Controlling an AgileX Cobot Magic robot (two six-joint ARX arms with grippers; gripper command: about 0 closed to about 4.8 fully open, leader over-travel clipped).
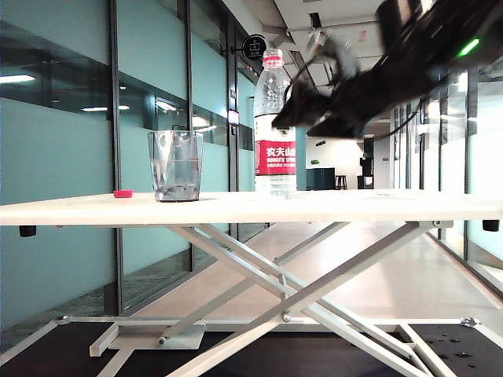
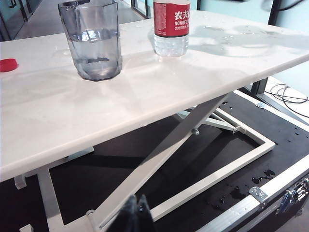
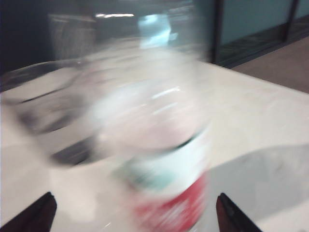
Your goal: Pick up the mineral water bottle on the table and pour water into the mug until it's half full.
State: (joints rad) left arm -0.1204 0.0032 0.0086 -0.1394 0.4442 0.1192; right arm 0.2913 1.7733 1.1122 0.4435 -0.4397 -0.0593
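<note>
The mineral water bottle point(image 1: 274, 126) stands upright on the counter point(image 1: 251, 208), its long axis vertical, cap off and only a little water showing below the red label. The right gripper point(image 1: 302, 114) hangs in the air just beside it at label height, on the side away from the mug, and in the right wrist view the blurred bottle point(image 3: 164, 159) fills the gap between the two dark fingertips point(image 3: 231, 215), which stand wide apart and touch nothing. So the bottle lies straight ahead of the released right gripper, and a level close around the label looks like the coming move. The mug point(image 1: 175, 166), a clear greyish tumbler, sits near the bottle and already holds some water, roughly a third to half. A small red cap point(image 1: 122, 193) lies beyond the mug. The left gripper point(image 2: 137, 216) hangs low, just above the counter's level and well apart from everything, its fingertips pressed together and empty.
</note>
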